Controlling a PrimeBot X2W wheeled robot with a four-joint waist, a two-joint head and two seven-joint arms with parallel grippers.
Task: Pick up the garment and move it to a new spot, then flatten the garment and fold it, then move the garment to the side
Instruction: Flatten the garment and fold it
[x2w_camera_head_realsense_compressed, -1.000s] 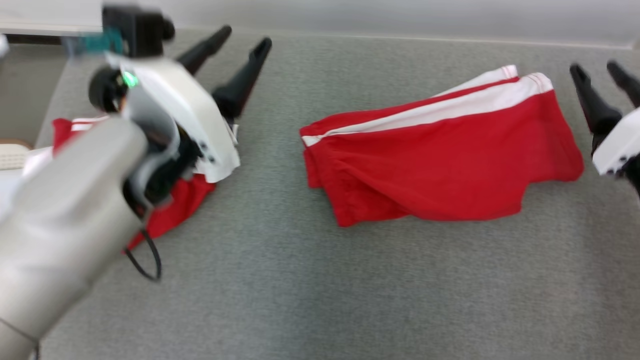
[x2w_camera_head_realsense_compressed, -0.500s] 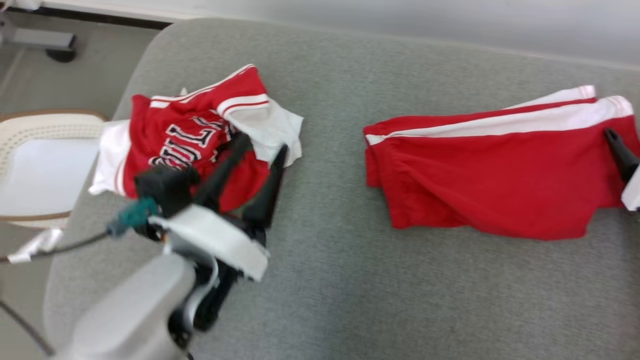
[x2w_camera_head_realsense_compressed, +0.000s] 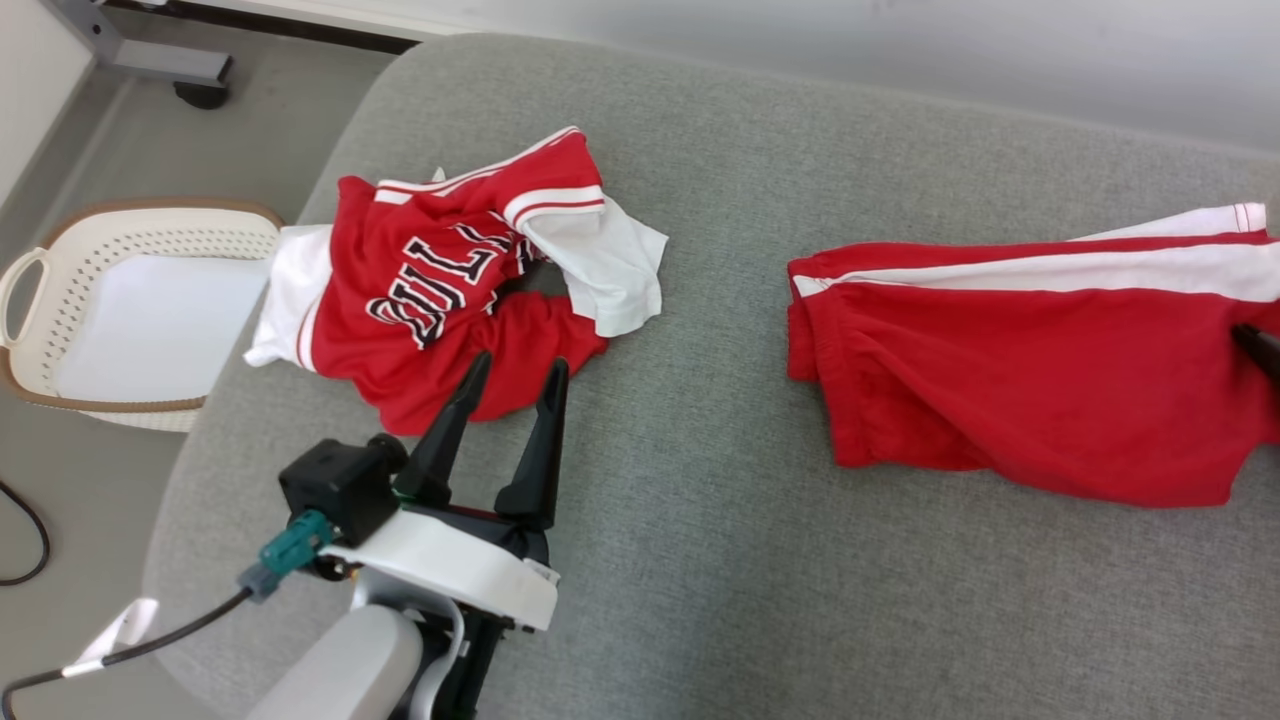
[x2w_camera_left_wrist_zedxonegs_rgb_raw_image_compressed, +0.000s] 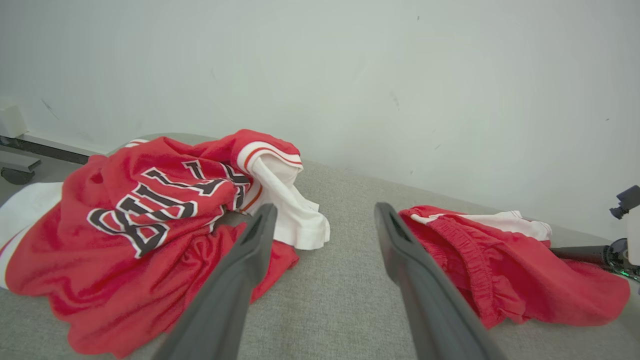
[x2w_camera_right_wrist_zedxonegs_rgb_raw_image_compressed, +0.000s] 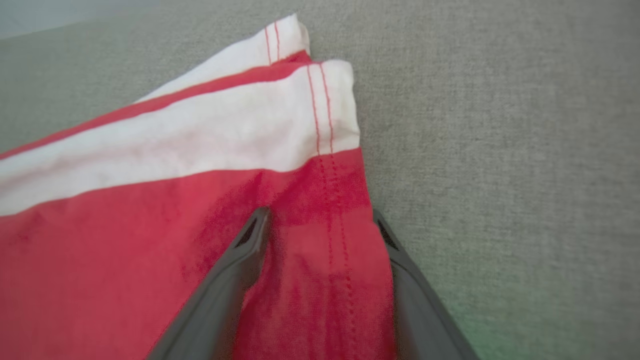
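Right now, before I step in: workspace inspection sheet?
Surface: grey cushion, holds both garments.
Job's things: shorts laid out at right; jersey crumpled at left.
Clutter: basket on floor beside cushion.
End effectors: left end effector open, by jersey; right end effector open, astride shorts' hem.
Cables: floor cable at left; wrist cable at lower left.
Surroundings: wall behind; frame leg on floor.

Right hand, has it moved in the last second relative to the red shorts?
Yes. The right hand was off the hem end of the red white-striped fabric shorts, over grey cushion; now it has come inward, fingers straddling that hem.
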